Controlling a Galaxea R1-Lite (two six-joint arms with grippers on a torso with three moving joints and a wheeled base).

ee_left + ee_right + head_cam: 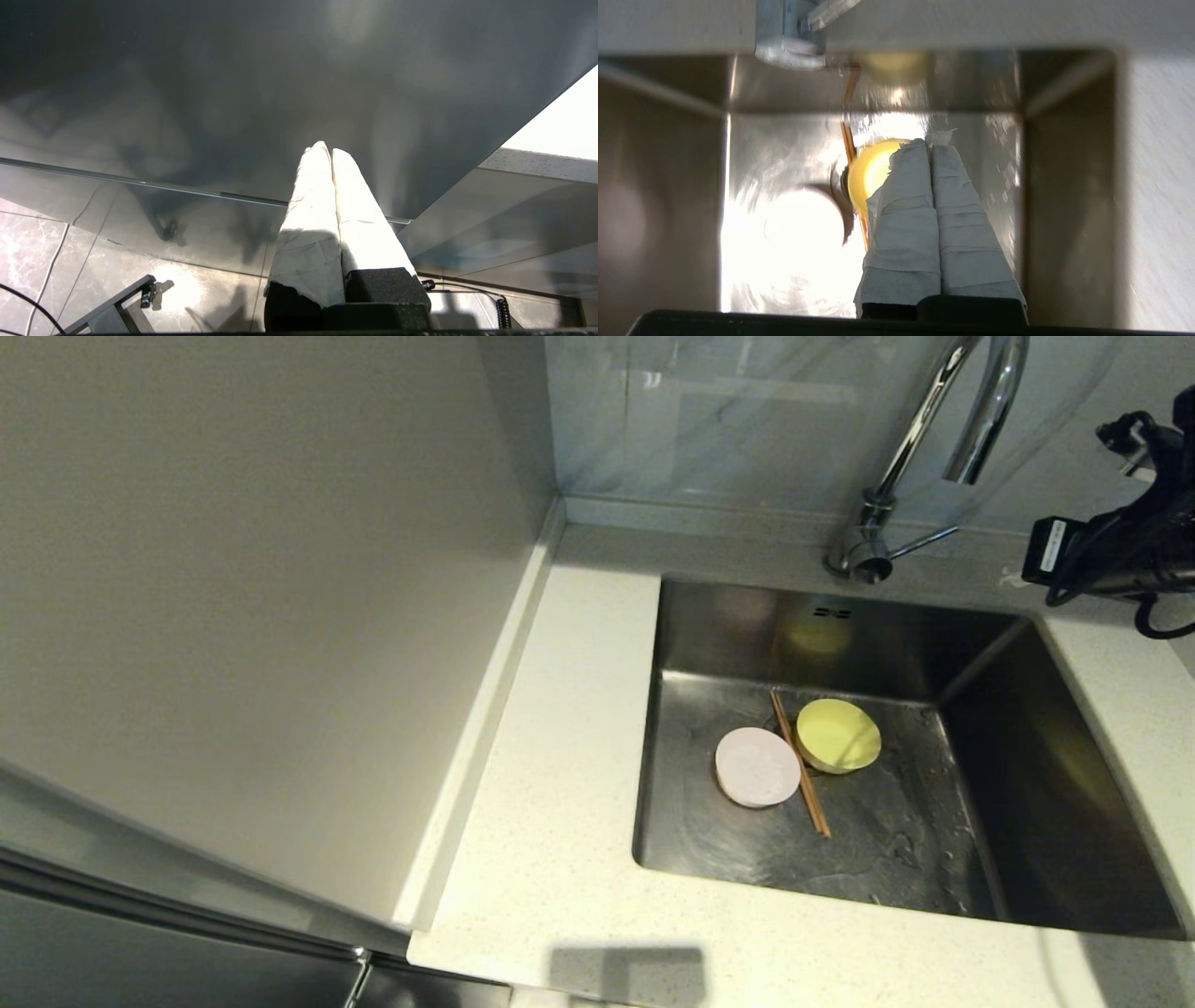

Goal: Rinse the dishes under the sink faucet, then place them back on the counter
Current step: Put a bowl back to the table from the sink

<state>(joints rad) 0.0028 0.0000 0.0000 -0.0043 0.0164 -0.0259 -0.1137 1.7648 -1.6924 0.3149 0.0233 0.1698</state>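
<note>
On the floor of the steel sink (980,803) lie a pale-pink dish (757,766), a pale-yellow bowl (838,735) and a pair of brown chopsticks (801,765) between them. The chrome faucet (934,420) rises behind the sink, its lever (922,541) pointing right. My right arm (1120,541) hangs above the counter at the sink's far right corner. In the right wrist view my right gripper (930,144) is shut and empty, high over the bowl (868,175). My left gripper (326,149) is shut, empty, parked below the counter, out of the head view.
The off-white speckled counter (560,784) runs left of and in front of the sink. A plain beige wall panel (233,597) stands along the left. A glossy backsplash (709,420) is behind the faucet. The left wrist view shows a dark cabinet front (233,84) and tiled floor (28,242).
</note>
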